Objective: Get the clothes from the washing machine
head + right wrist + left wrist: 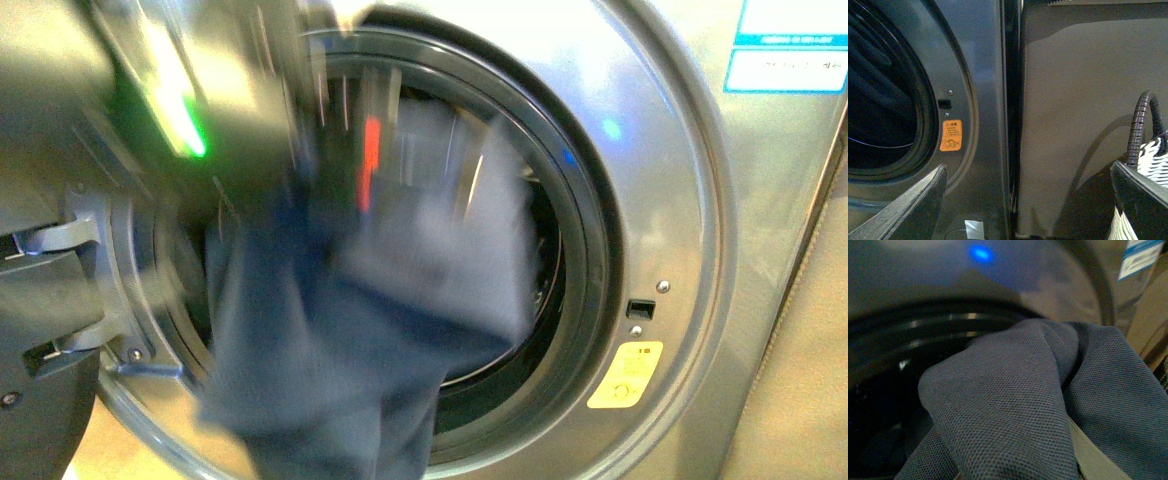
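Beige wall point(1073, 100) flanks the silver-grey washing machine point(690, 200), its smooth metal front ringing a dark drum mouth. The clothes point(330, 330), soft navy fabric with a fine weave, drape limply from that mouth under the blurred left arm point(170, 90), bunched against the left fingers, which are hidden, so their grip cannot be told. The right fingers point(913, 200) are spread and empty, with the woven basket point(1153, 160) just beside them; a straight outward pull would likely keep the folds off the rim.

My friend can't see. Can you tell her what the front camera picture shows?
A dark blue-grey garment hangs, blurred, out of the round open mouth of a silver washing machine. A blurred robot arm with a green light is at upper left. A yellow sticker sits on the machine's front at lower right.
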`<state>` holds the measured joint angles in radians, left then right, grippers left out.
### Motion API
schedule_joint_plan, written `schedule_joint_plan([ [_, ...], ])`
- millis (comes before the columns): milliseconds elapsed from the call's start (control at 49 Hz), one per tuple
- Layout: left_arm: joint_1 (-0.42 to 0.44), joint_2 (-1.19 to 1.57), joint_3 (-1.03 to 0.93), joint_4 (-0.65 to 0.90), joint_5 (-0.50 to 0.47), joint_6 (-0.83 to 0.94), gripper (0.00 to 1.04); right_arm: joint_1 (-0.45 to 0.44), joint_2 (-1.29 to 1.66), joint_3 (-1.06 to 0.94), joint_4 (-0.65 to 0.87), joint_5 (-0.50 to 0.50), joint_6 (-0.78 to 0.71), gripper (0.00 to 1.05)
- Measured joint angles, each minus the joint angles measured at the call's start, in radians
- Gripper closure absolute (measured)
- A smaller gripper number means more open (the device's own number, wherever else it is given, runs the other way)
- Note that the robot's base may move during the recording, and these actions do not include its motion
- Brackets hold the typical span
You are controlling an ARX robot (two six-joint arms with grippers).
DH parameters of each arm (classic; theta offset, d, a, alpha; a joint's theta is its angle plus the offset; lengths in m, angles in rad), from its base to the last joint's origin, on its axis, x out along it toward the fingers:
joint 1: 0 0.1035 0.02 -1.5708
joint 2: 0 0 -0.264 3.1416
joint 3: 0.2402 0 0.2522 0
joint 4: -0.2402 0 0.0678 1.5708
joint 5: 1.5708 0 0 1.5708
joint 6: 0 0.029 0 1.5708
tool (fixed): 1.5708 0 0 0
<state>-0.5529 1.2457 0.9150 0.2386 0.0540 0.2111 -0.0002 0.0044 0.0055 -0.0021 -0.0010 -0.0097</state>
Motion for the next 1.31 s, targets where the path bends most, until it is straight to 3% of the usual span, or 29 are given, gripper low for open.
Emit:
schedule_joint_plan([
  [286, -0.094, -0.021, 0.186, -0.109, 0.004, 0.069, 0.91, 0.000, 0.000, 0.000, 0.000, 0.000, 0.000, 0.07],
  [735, -0.231, 0.154, 0.743, -0.370, -0.006, 0.143, 0.91, 0.000, 0.000, 0.000, 0.000, 0.000, 0.000, 0.07],
  [1102, -0.263, 0.330, 1.156, -0.547, -0.008, 0.049, 0.91, 0.000, 0.000, 0.000, 0.000, 0.000, 0.000, 0.07],
  [1306, -0.267, 0.336, 1.200, -0.548, -0.006, 0.035, 0.91, 0.000, 0.000, 0.000, 0.000, 0.000, 0.000, 0.07],
])
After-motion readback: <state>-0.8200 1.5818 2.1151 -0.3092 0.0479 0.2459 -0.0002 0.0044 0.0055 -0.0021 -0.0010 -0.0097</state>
